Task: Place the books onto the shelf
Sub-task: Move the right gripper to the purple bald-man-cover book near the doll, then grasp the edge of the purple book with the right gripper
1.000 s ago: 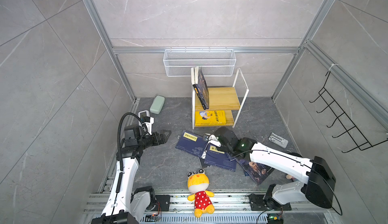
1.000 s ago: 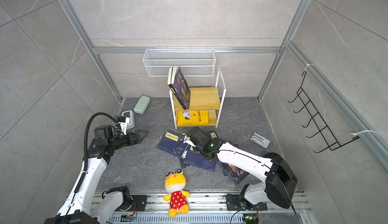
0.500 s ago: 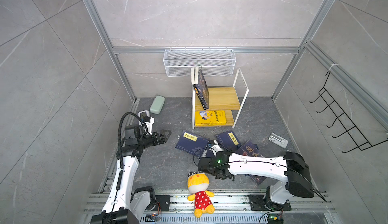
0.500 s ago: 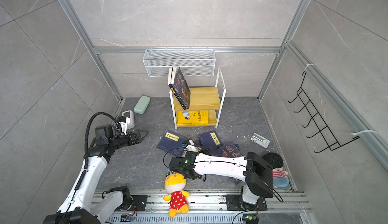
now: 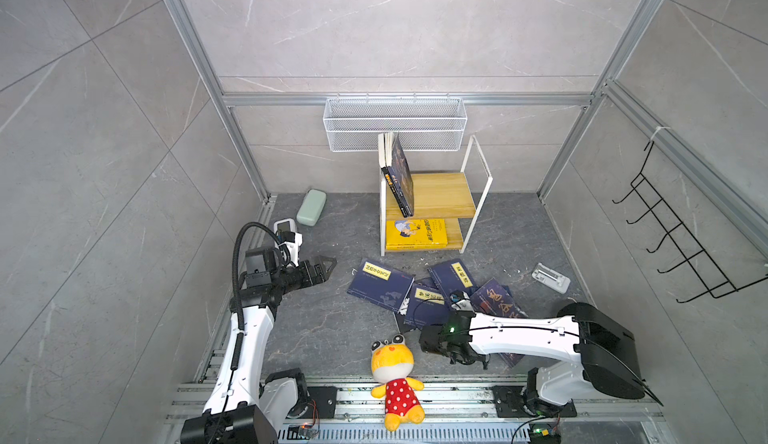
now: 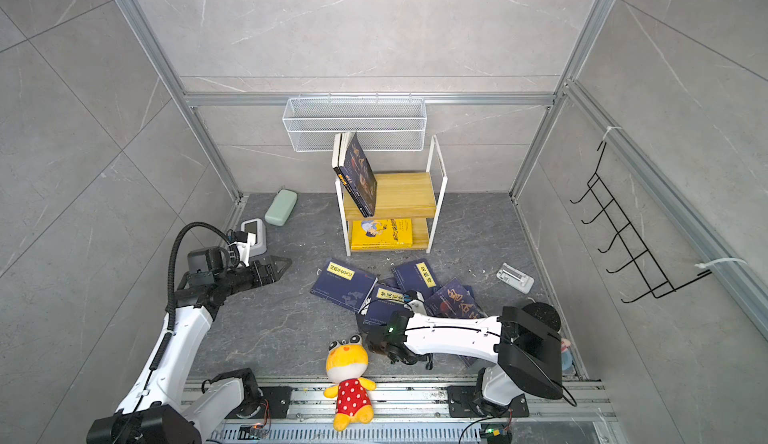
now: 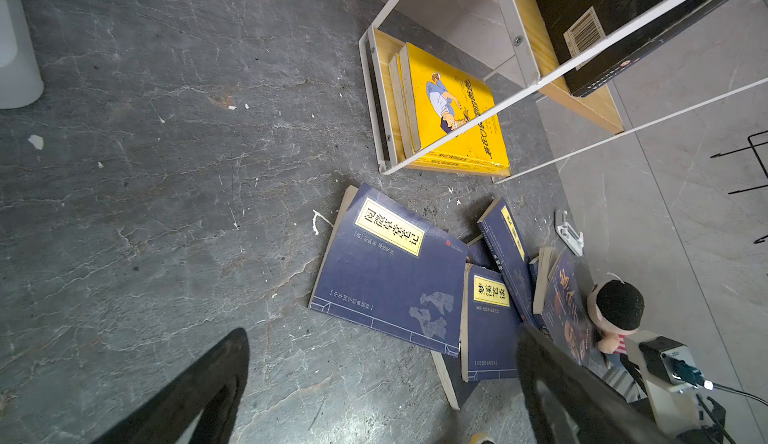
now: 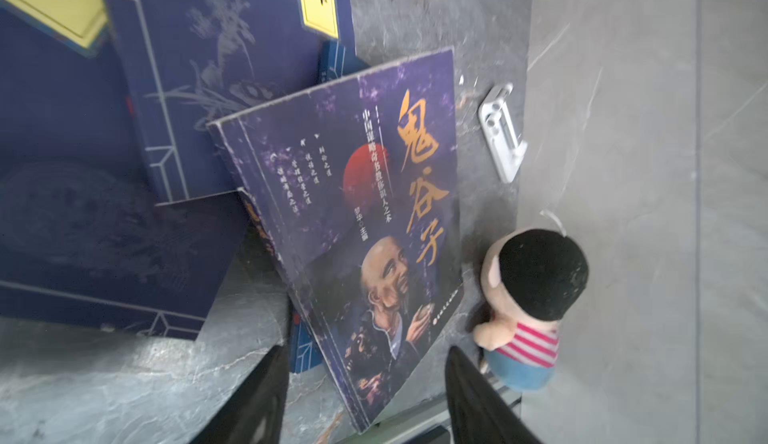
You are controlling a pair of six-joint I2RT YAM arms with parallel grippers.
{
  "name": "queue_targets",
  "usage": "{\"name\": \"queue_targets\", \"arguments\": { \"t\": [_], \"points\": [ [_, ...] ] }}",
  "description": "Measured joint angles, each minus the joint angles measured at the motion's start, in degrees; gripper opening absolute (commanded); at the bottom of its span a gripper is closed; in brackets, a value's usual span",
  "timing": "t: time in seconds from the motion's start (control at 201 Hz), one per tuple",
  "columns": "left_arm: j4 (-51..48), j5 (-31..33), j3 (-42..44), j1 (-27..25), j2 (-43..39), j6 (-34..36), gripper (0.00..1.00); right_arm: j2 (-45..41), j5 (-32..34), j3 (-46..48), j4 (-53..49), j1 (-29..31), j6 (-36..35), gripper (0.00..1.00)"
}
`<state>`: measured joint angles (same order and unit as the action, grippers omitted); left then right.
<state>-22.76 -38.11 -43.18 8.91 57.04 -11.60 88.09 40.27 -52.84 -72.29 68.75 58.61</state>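
While navy books (image 5: 380,284) lie strewn on the floor (image 5: 324,329) before the shelf (image 5: 444,196), the right gripper (image 8: 365,354) hangs with fingers apart on either side of the old-man book (image 8: 353,213)'s corner. The left gripper (image 5: 327,269) hovers near the pile, spread wide. Yellow books (image 5: 415,234) lie on the lower tier; dark books (image 5: 401,175) lean on top.

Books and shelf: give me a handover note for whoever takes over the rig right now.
Left gripper: open, empty, hovering above the floor.
Right gripper: open, low, aimed at a corner of the old-man book, not gripping it.
Done: dark books leaning on the shelf's top board; yellow books flat on the lower one.
Left: that book and at least three blue books loose on the floor before the shelf.
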Motion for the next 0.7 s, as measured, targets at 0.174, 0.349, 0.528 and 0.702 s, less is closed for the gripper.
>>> {"name": "queue_targets", "arguments": {
  "t": [0.174,0.349,0.528,0.702],
  "points": [
    [0.02,0.0,0.0,0.52,0.02,-0.15,1.0,3.21,-2.64,0.0,2.58,-2.19,-2.29,0.61],
    [0.02,-0.02,0.0,0.79,0.07,-0.17,1.0,9.51,-3.89,-1.27,3.8,-3.28,-5.29,0.49],
    [0.04,-0.02,0.0,0.9,0.07,-0.17,1.0,15.69,-3.13,-5.53,3.61,-4.63,-7.21,0.55],
    [0.07,0.0,0.0,0.9,0.07,-0.17,1.0,18.43,-1.66,-7.26,3.56,-6.21,-8.76,0.54]
  ]
}}
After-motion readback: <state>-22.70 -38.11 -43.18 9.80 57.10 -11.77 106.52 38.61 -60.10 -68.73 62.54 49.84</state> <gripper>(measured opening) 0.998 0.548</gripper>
